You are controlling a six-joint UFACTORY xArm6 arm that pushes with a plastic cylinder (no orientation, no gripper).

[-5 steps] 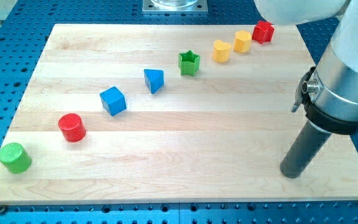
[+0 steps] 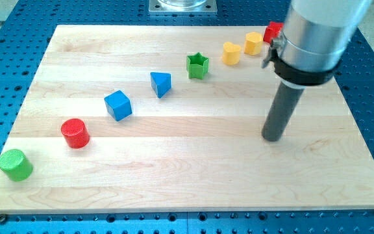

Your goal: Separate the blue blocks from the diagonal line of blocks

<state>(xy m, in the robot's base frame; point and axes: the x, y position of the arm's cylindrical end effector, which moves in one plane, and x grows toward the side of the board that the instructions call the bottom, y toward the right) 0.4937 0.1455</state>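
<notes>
A diagonal line of blocks runs from the view's bottom left to top right on the wooden board [image 2: 174, 162]. In it are a blue cube [image 2: 118, 105] and a blue triangular block [image 2: 161, 84]. My tip [image 2: 273, 138] rests on the board well to the right of both blue blocks and below the yellow ones, touching no block.
Also in the line: green cylinder [image 2: 15, 164], red cylinder [image 2: 75, 133], green star [image 2: 198, 65], two yellow blocks [image 2: 232, 52] [image 2: 253, 43], and a red block [image 2: 273, 30] partly hidden behind the arm [image 2: 313, 36]. Blue perforated table [image 2: 5, 26] surrounds the board.
My tip has moved up and to the left, from near the board's bottom right edge toward the middle right. The blocks have not moved.
</notes>
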